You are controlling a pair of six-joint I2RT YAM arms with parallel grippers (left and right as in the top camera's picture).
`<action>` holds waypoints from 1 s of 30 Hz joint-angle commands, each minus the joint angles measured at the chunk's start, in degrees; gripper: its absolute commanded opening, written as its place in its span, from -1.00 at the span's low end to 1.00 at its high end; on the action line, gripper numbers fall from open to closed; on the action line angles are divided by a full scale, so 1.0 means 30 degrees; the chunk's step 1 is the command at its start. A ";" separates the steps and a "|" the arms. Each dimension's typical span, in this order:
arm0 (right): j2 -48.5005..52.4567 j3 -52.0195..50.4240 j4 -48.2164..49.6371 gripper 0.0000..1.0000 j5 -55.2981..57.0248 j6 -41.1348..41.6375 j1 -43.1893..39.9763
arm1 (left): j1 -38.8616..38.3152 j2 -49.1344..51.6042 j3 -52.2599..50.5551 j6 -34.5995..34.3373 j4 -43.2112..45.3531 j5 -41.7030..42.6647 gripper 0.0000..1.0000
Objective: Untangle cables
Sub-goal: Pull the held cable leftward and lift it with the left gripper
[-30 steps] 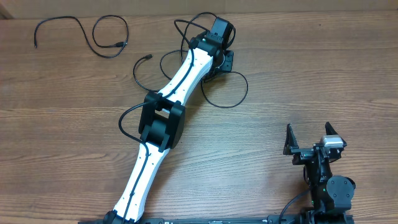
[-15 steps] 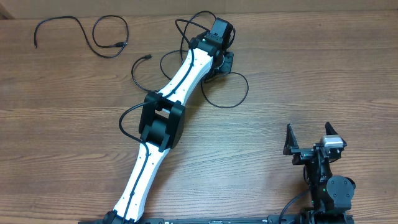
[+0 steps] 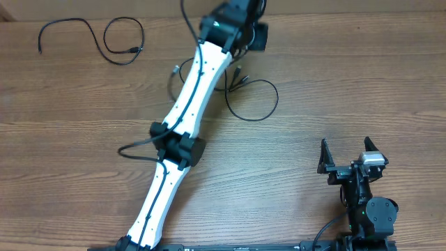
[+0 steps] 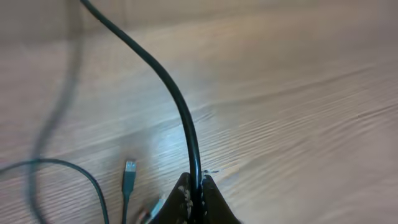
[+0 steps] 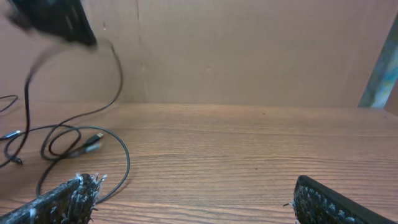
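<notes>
While the left gripper (image 4: 196,193) is pressed together at the far edge of the table (image 3: 362,84), its jaws pinch the held cable (image 4: 177,99), a thin black cord that leaves the fingertips and curves up and away to the left in the left wrist view. Below it, a small plug (image 4: 129,171) lies flat on the wood beside another thin curve of cord. From overhead, the white left arm (image 3: 188,97) reaches diagonally across the table, and the tangle of cables (image 3: 259,104) lies partly under and just right of its far end, with one wide loop spread on the wood. In the right wrist view the held cord hangs from the blurred left gripper down to those loops. A loose cable (image 3: 90,38) lies well apart at the far left, in a wavy line with one loop. The right gripper (image 3: 346,159) sits near the right corner, its fingers (image 5: 62,196) spread wide with nothing between them.
</notes>
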 commanded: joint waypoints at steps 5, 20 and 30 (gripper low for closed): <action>-0.0138 -0.0197 0.0109 1.00 0.0029 0.0058 0.0087 | 0.0000 -0.4685 0.0678 -0.0809 -0.0474 0.0408 -0.92; -0.0138 -0.0197 0.0109 1.00 0.0029 0.0058 0.0087 | 0.0138 -1.1978 0.0678 -0.0743 -0.1209 0.0189 -0.92; -0.0138 -0.0197 0.0117 1.00 0.0029 0.0058 0.0087 | 0.0138 -1.4469 0.0678 -0.0248 -0.1763 -0.3643 -0.91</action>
